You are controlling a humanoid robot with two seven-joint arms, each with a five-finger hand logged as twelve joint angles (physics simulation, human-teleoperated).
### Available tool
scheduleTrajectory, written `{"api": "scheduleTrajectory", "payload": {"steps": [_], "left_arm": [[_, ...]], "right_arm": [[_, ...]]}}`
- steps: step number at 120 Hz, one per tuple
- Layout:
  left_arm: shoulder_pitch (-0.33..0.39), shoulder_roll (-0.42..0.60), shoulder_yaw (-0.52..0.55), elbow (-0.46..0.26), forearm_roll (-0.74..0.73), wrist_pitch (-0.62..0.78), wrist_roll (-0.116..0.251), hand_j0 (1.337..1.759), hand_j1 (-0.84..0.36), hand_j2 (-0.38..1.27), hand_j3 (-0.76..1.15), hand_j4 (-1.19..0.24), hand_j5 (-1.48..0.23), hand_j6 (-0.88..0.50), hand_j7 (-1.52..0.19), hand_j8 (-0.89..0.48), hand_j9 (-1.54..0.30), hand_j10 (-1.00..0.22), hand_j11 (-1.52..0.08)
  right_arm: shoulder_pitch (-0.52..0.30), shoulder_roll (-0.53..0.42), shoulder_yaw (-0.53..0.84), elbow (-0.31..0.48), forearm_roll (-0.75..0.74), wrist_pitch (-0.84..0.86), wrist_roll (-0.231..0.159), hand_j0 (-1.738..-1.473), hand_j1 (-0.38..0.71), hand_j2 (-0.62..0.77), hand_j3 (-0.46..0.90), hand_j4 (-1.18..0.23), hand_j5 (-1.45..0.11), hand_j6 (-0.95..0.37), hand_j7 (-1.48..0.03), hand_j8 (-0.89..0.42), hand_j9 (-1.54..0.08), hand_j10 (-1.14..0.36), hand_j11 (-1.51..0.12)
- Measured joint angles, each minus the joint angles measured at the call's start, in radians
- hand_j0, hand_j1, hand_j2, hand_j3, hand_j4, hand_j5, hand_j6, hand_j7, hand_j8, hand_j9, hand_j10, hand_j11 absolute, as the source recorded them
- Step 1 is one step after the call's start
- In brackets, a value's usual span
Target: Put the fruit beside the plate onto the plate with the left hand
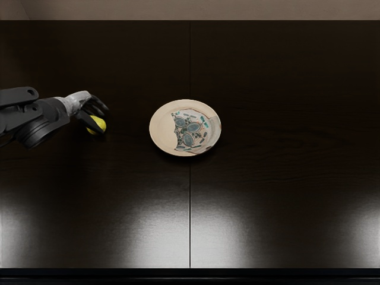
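Note:
A cream plate (163, 122) with a blue-green pattern lies near the middle of the dark table. Well to its left is a small yellow fruit (98, 124), partly covered by dark fingers. My left hand (92, 116) comes in from the left edge and its fingers are curled around the fruit. I cannot tell whether the fruit rests on the table or is lifted. A stretch of bare table separates fruit and plate. The right arm is out of view.
The dark glossy table (267, 196) has a thin seam (190, 214) running front to back under the plate. Its far edge meets a pale wall at the top.

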Motion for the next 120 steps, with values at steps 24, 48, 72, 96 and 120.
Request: {"api": "scheduleTrajectory", "payload": {"steps": [24, 48, 72, 96, 120], "left_arm": [[0.003, 0.000, 0.000, 0.000, -0.002, -0.003, 0.000, 1.657, -0.26, 0.12, 0.00, -0.51, -0.67, -0.51, -0.67, -0.50, -0.67, -0.50, -0.67], [0.007, 0.000, -0.001, 0.000, -0.002, -0.004, 0.000, 1.657, -0.28, 0.15, 0.00, -0.55, -0.69, -0.55, -0.69, -0.48, -0.71, -0.54, -0.71], [0.008, -0.003, -0.002, 0.001, -0.001, -0.009, -0.001, 1.657, -0.31, 0.21, 0.00, -0.59, -0.75, -0.58, -0.75, -0.44, -0.76, -0.58, -0.77], [0.008, -0.006, -0.002, 0.002, 0.002, -0.015, 0.000, 1.658, -0.36, 0.31, 0.00, -0.63, -0.83, -0.54, -0.82, -0.41, -0.83, -0.56, -0.83], [0.006, -0.008, -0.003, 0.003, 0.008, -0.029, 0.001, 1.658, -0.44, 0.53, 0.00, -0.64, -0.90, -0.52, -0.87, -0.38, -0.87, -0.54, -0.86]], "right_arm": [[0.000, 0.000, 0.000, 0.000, 0.000, 0.000, 0.000, -1.658, -0.33, 0.00, 0.00, -0.02, -0.02, -0.02, -0.02, -0.02, -0.02, -0.02, -0.02], [0.000, 0.000, 0.000, 0.000, 0.000, 0.000, 0.000, -1.658, -0.33, 0.00, 0.00, -0.02, -0.02, -0.02, -0.02, -0.02, -0.02, -0.02, -0.02], [0.000, 0.000, 0.000, 0.000, 0.000, 0.000, 0.000, -1.658, -0.33, 0.00, 0.00, -0.02, -0.02, -0.02, -0.02, -0.02, -0.02, -0.02, -0.02], [0.000, 0.000, 0.000, 0.000, 0.000, 0.000, 0.000, -1.658, -0.33, 0.00, 0.00, -0.02, -0.02, -0.02, -0.02, -0.02, -0.02, -0.02, -0.02], [0.000, 0.000, 0.000, 0.000, 0.000, 0.000, 0.000, -1.658, -0.33, 0.00, 0.00, -0.02, -0.02, -0.02, -0.02, -0.02, -0.02, -0.02, -0.02]]}}
